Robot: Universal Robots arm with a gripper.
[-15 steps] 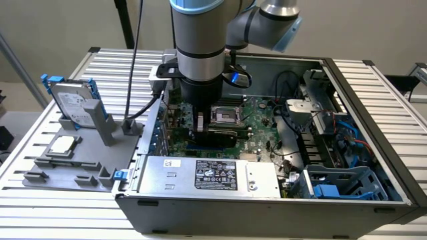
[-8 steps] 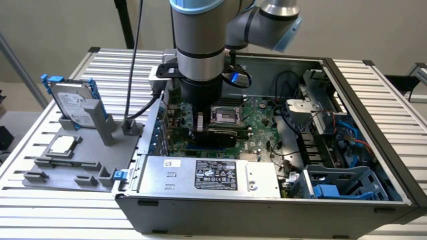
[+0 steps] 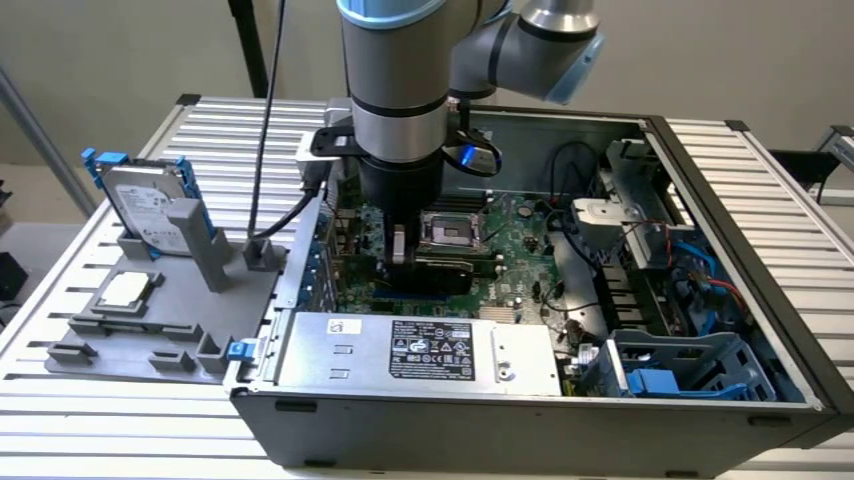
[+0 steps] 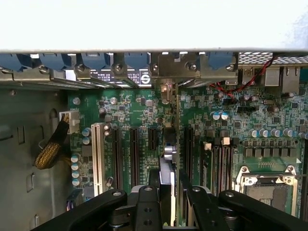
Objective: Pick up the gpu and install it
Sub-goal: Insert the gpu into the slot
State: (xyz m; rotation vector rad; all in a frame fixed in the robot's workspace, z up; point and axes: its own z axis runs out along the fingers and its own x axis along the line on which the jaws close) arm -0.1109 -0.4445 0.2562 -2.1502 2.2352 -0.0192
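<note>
Fingers closed on thin gpu card (image 4: 172, 159), edge-on, standing upright between black gripper (image 4: 169, 202) fingers over green motherboard (image 4: 144, 115) expansion slots. Exterior view: gripper (image 3: 400, 262) down inside open grey computer case (image 3: 534, 420), above the motherboard (image 3: 514, 225)

The gripper (image 3: 400, 262) stood low inside the open case (image 3: 747, 250), over the motherboard (image 3: 514, 225). The power supply (image 3: 414, 350) hemmed it on one side, the drive cage (image 3: 641, 225) lay well apart.
</note>
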